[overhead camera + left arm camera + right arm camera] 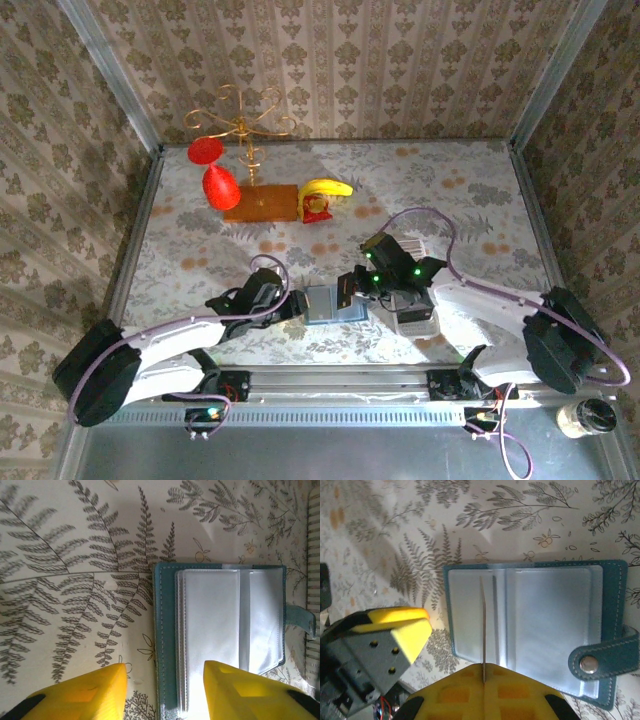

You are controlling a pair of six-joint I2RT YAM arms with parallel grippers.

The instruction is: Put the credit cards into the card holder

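Lying open and flat near the middle of the tabletop's near edge, the card holder (325, 305) shows its clear plastic sleeves, and its snap tab (597, 661) is unfastened. The right gripper (484, 677) is clenched on a single credit card (482, 625), held edge-on with its far end over the holder's sleeves. The left gripper (165, 692) is released. Its fingers are apart, one over the cloth and one over the sleeves, straddling the holder's edge.
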